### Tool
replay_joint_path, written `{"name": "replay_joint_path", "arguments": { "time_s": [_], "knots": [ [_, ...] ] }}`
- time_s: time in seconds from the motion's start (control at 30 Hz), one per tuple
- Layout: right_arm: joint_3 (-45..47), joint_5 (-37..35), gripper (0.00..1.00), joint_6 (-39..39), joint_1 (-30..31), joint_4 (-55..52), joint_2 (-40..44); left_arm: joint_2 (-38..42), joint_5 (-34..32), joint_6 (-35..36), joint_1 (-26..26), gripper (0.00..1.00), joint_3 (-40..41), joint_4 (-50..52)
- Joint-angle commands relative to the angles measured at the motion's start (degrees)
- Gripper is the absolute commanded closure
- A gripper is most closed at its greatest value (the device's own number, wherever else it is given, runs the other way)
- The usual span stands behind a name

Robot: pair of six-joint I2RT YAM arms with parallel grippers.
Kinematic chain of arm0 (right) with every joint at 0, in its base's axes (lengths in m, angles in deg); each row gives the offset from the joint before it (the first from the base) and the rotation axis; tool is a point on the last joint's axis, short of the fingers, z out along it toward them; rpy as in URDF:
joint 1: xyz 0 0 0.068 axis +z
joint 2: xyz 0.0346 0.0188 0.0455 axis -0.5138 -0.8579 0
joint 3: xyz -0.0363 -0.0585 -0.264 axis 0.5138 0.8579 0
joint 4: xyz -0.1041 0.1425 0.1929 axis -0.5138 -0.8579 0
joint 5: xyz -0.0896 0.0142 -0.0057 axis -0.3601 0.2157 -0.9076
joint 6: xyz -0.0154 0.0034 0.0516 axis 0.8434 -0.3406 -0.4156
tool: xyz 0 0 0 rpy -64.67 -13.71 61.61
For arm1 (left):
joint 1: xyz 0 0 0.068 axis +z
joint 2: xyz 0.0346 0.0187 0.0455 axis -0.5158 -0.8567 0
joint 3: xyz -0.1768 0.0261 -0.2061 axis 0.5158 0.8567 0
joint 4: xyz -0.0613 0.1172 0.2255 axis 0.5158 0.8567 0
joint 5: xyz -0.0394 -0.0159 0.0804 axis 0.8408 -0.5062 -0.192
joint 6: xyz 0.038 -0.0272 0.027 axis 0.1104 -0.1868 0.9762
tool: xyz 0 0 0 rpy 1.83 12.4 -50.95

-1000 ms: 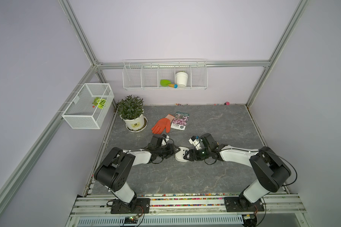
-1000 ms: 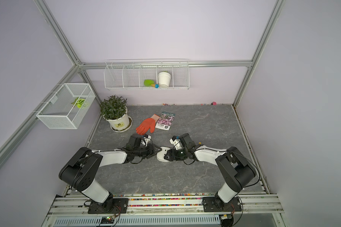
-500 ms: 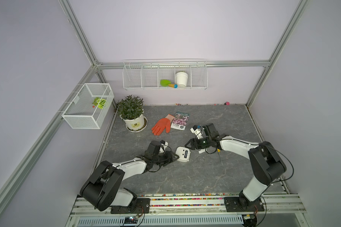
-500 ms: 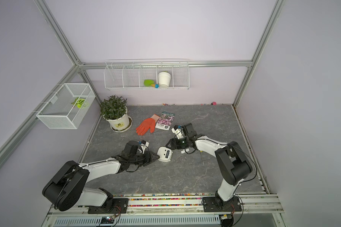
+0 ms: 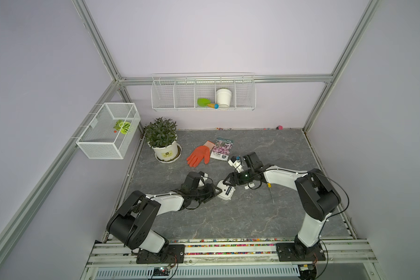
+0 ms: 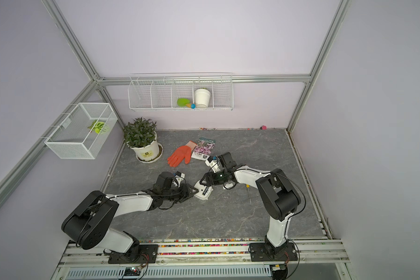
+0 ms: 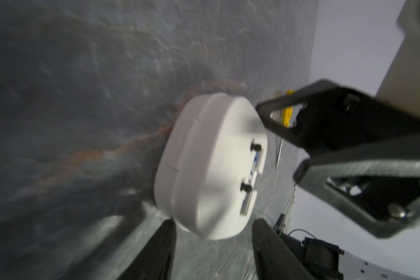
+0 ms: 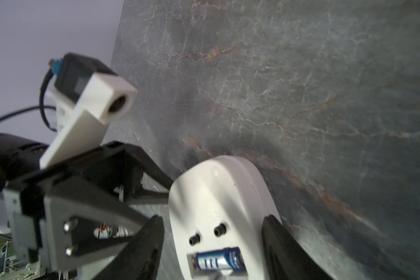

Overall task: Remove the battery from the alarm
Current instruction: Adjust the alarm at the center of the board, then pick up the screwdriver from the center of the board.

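Fingers of the left gripper stand partly apart, with one rounded end of the alarm between their tips. The view is blurred, so I cannot tell whether they press it. The right gripper reaches in from the opposite end. Its fingers are spread wider than the alarm and flank it, with a thin gap showing on one side. The alarm lies back up near the middle of the grey surface. The battery sits in its open slot.
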Motion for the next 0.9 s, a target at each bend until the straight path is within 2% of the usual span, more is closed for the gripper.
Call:
{"name": "replay_joint_path", "arguments": {
  "time_s": [0.0,0.23,0.4,0.53,0.63,0.73,0.87],
  "knots": [
    [4.17,0.73,0.31,-0.76,2.16,-0.27,3.66,-1.59,0.99,2.06,1.37,0.45,-3.58,-1.64],
    [11.19,-3.76,0.31,-5.24,3.87,3.44,9.04,-7.19,4.52,2.67,1.43,0.45,-8.11,-3.15],
    [12.24,-11.44,0.3,-4.87,1.23,-3.43,16.44,-6.68,3.34,3.49,1.54,0.44,-7.8,-1.62],
    [12.43,-21.79,0.3,-2.75,-5.75,-14.36,23.99,-2.57,0.31,5.16,2.21,0.39,-6.86,1.8],
    [11.12,-34.07,0.34,-0.22,-10.95,-22.47,26.15,2.15,-3.52,7.61,2.52,0.34,-6.45,5.12],
    [8.25,-43.82,0.41,2.41,-13.06,-27.97,23.94,7.12,-7.0,10.28,2.52,0.29,-6.36,7.43],
    [5.32,-47.35,0.46,3.91,-15.91,-28.84,17.75,13.62,-11.75,12.04,2.52,0.19,-4.99,7.9]
  ]
}}
